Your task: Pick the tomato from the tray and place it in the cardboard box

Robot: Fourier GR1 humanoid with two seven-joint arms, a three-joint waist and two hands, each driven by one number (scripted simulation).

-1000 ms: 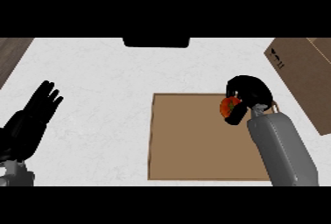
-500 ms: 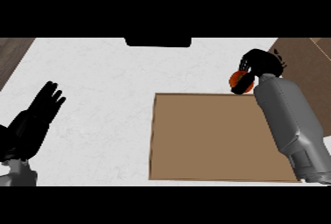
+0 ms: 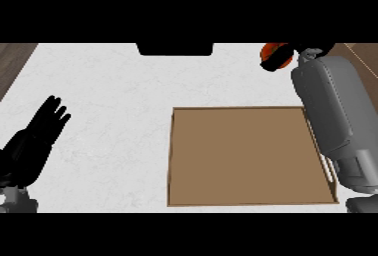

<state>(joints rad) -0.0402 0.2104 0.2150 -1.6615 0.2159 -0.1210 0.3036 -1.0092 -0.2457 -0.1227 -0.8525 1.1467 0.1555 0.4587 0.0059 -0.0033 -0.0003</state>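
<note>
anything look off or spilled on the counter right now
Nothing stands out. The tray lies flat and bare on the white counter, with no spill. The right hand holds the tomato up near the view's top edge; the left hand rests open at left.

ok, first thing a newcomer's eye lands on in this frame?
Probably the grey right forearm running up the view's right side, its robot hand curled round the orange-red tomato near the top edge. Next, the brown tray on the white counter, nothing showing on it. The left robot hand rests open at the lower left.
</note>
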